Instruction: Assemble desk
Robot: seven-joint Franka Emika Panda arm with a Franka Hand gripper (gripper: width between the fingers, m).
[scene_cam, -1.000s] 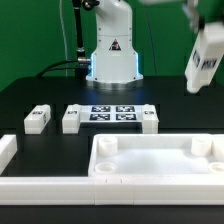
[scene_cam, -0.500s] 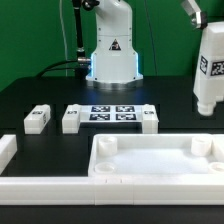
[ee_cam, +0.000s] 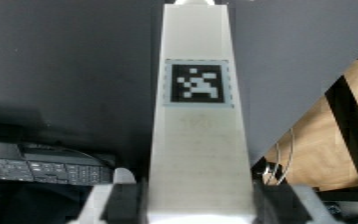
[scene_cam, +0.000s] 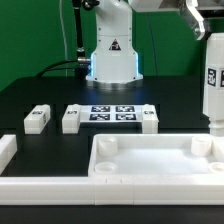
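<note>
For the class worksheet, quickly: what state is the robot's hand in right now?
Hand: closed on a white tagged desk leg, held upright.

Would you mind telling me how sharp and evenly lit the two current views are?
Exterior view: the tabletop looks overexposed, and a blue glow lights the robot base. Wrist view: the held leg and its tag are sharp, the surroundings dim.

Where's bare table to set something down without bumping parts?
Bare black table lies between the leftmost leg and the front border bar; also behind the tabletop, beside the held leg. Crowded around the marker board.
</note>
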